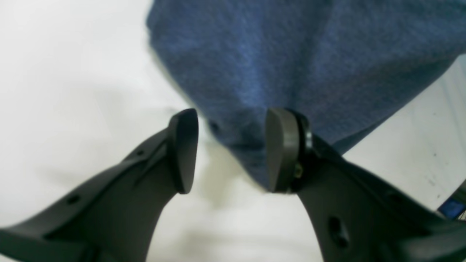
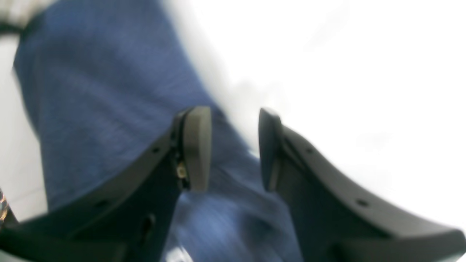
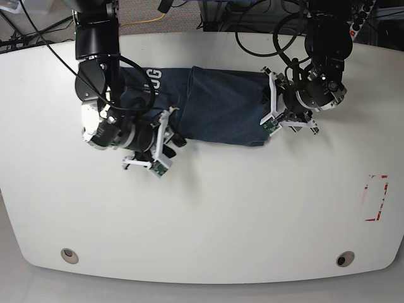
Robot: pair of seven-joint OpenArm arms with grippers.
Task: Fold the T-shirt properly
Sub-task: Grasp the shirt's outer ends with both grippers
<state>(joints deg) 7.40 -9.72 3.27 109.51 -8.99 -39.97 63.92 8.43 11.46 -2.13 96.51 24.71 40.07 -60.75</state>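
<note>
T-shirt (image 3: pixel 214 110) part-folded into strip near table (image 3: pixel 208 208) far edge; further folds left. Left pincer (image 1: pixel 231 149) and right pincer (image 2: pixel 233 149) both gaping, empty, at strip's right end and middle of its near edge.

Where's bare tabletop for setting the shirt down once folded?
The white table lies bare along the near side, between the dark blue cotton T-shirt and two round holes. It is crowded at the shirt's right end and the middle of its near edge, by the left gripper and right gripper.

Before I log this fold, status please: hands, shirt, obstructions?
Left hand open at shirt edge, nothing gripped. Right hand open at the middle of its near edge. Shirt partly folded on table. Nothing else in the way.
</note>
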